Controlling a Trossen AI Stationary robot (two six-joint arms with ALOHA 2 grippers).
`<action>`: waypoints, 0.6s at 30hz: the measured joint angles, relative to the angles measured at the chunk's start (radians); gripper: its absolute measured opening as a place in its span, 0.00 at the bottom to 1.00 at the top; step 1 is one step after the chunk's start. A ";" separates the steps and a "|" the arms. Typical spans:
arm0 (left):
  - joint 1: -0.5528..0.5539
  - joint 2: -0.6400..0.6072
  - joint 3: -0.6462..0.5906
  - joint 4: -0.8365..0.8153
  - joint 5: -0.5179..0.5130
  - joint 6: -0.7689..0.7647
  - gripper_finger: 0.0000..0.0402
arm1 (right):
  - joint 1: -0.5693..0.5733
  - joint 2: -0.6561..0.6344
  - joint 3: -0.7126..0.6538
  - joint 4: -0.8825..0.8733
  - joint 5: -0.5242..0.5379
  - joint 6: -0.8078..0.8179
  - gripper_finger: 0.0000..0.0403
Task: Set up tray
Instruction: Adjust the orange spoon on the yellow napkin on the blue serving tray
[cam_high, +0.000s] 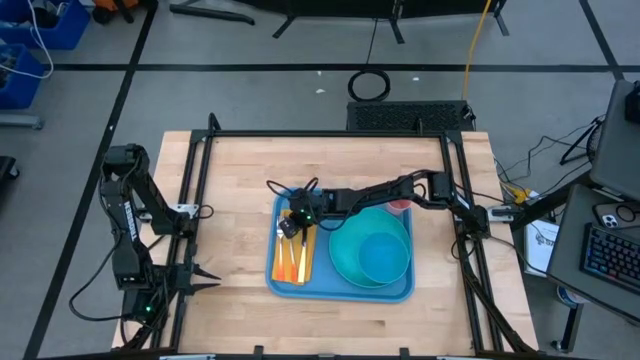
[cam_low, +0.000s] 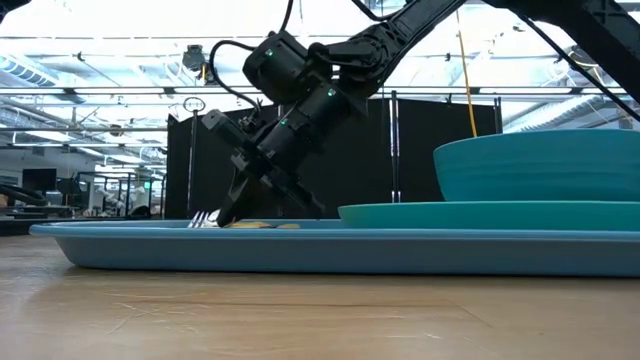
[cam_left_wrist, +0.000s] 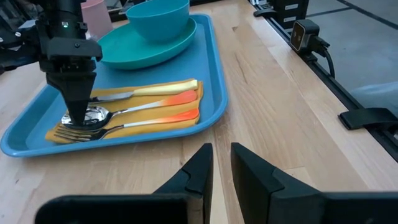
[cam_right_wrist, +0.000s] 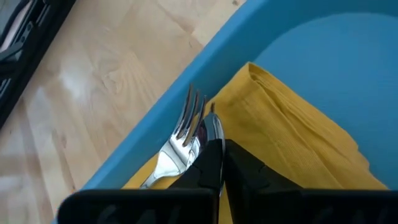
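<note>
spoon (cam_right_wrist: 211, 134) bowl half hidden behind closed right hand (cam_right_wrist: 222, 163).

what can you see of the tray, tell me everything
The tray is a large flat light-blue rectangle, plastic by its look, with rounded corners and a low raised rim. It lies flat on the wooden table, near the middle. On it sit a yellow napkin carrying a fork, a spoon and a third utensil, all with orange-yellow handles, beside a teal plate holding a teal bowl. The right claw, shut, reaches down onto the spoon's bowl.
</note>
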 joint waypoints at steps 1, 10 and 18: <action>0.000 0.000 0.000 0.000 0.000 0.000 0.16 | 0.001 0.000 0.000 0.000 0.000 0.009 0.00; 0.000 0.000 0.000 0.000 0.000 0.000 0.16 | 0.003 0.001 0.000 0.000 -0.014 -0.006 0.06; 0.000 0.000 0.000 0.000 0.000 0.000 0.16 | 0.003 0.002 0.000 0.028 -0.073 -0.029 0.13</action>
